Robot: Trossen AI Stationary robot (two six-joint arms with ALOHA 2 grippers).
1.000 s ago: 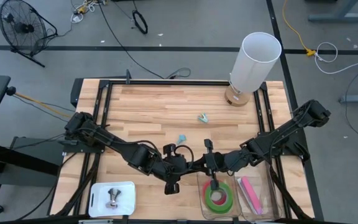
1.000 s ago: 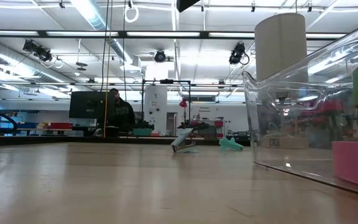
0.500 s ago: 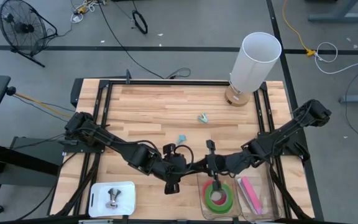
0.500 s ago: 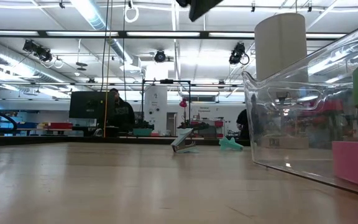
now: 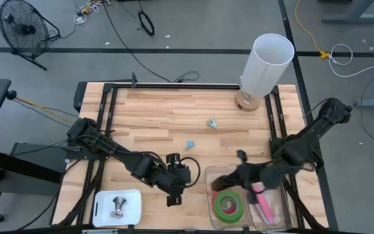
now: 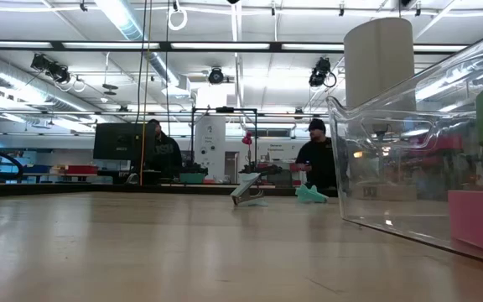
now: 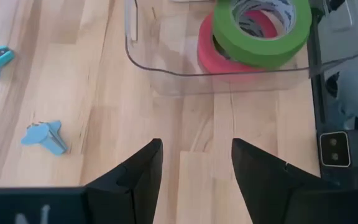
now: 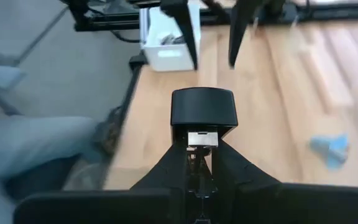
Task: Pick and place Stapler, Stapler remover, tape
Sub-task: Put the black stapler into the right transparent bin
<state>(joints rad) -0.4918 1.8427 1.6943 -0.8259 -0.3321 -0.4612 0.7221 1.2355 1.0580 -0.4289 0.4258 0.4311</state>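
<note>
My right gripper (image 8: 202, 152) is shut, with a small black stapler (image 8: 202, 109) at its fingertips. In the high view it shows blurred (image 5: 226, 182) above the clear bin (image 5: 208, 190). That bin holds a green tape roll (image 5: 228, 205) lying on a red-pink one (image 7: 213, 53). My left gripper (image 7: 196, 146) stands open over bare wood just left of the bin (image 5: 186, 172), with nothing between its fingers. Two blue stapler removers (image 5: 211, 122) (image 5: 189, 145) lie on the table farther back. My right gripper has the black stapler at the free ends of its shut fingers. A pale metal part (image 8: 202, 138) sits right at the tips, and the fingers hide the place of contact. The stapler juts out beyond the fingers, lifted clear of the table.
A second clear bin on the right holds a pink stapler (image 5: 260, 198). A white tray (image 5: 102, 198) with a metal thing (image 5: 117, 207) sits at the near left. A tall white cylinder (image 5: 268, 62) stands at the far right. The wood between them is free.
My right gripper has drawn away from the left gripper and swung toward the table's right edge, across the tape bin, turning its wrist. It has gone out of the top of the low view. The tape rolls and the blue removers have stayed put.
</note>
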